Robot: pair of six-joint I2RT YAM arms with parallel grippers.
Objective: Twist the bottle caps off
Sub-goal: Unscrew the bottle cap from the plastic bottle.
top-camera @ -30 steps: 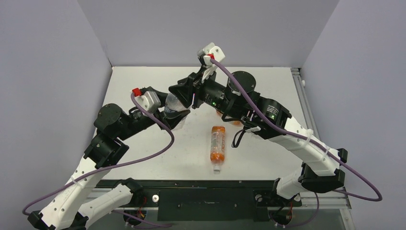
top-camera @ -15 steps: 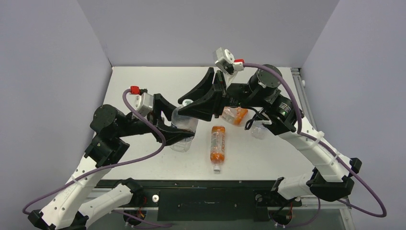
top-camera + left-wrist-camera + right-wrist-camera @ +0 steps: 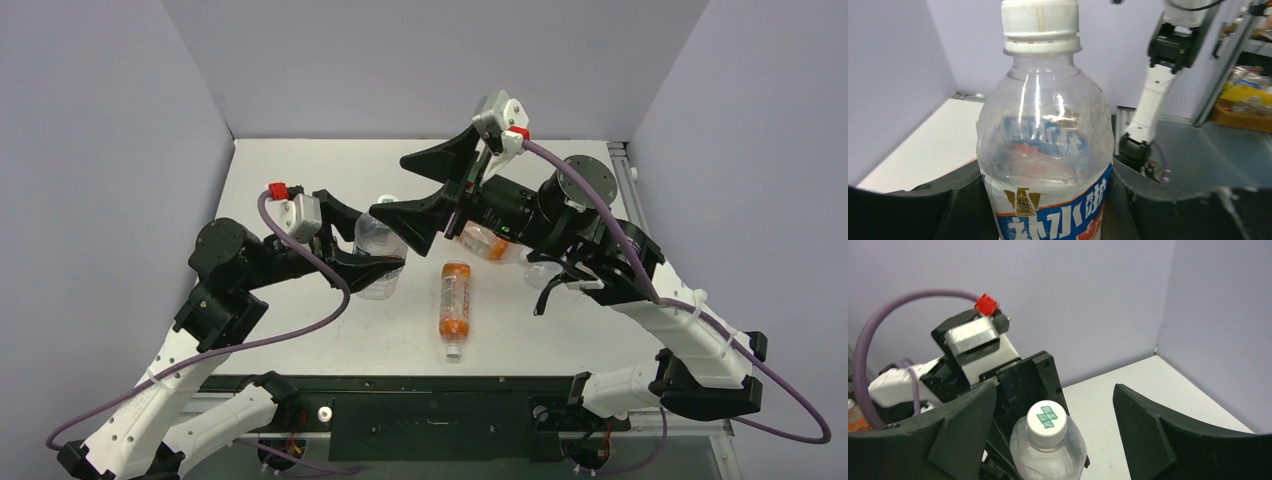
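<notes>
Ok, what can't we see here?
Top view: wide orange bottle cap hidden under right arm.
Top view: second clear bottle mostly behind that arm; cap unseen.
Left wrist: held bottle base cut off by bottom edge.
Right wrist: only its cap and shoulder show; rest cut off.

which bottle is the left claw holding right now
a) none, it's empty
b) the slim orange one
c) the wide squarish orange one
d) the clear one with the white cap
D: the left claw is shut around the upright clear bottle with its white cap on, while the slim orange bottle lies on its side apart from it.
</notes>
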